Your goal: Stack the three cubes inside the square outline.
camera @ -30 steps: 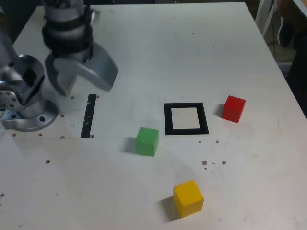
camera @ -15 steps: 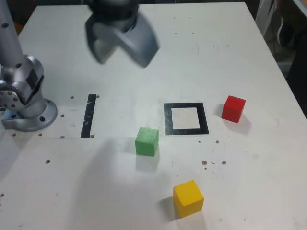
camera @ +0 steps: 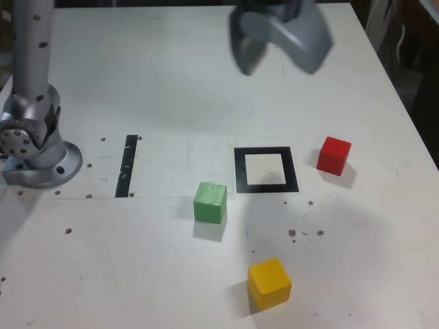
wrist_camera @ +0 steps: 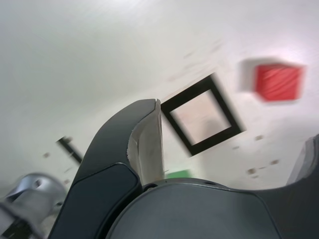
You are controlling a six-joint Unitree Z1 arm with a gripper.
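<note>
Across the exterior view, the end effector [camera: 280, 67] had moved from the left side to the upper part, a little right of the middle, and the arm [camera: 32, 41] had changed its pose with it. The cubes had kept their places.

For the clock directions, I took the square outline [camera: 266, 170] as the centre of the dial, as the exterior view showed it. Largest was the white surface [camera: 164, 281], and all the cubes stood on it. Next was the arm, whose round base [camera: 44, 168] stood at 9 o'clock, well apart from the outline. The end effector hung above the surface at 12 o'clock, blurred in that view. It was open, with its two fingers [wrist_camera: 149, 144] spread wide and nothing gripped between them.

The square outline was a flat black frame with a white centre, and no cube was inside it. The straight black strip [camera: 127, 166] lay at 9 o'clock, between the outline and the base.

The three cubes were of similar size and stood apart from each other, not stacked. The yellow cube [camera: 269, 284] was at 6 o'clock, the green cube [camera: 210, 203] at 8 o'clock and the red cube [camera: 334, 156] near 3 o'clock. In the wrist view, the end effector hid most of the green cube. Smallest were some brown spots [camera: 292, 233] near 5 o'clock.
</note>
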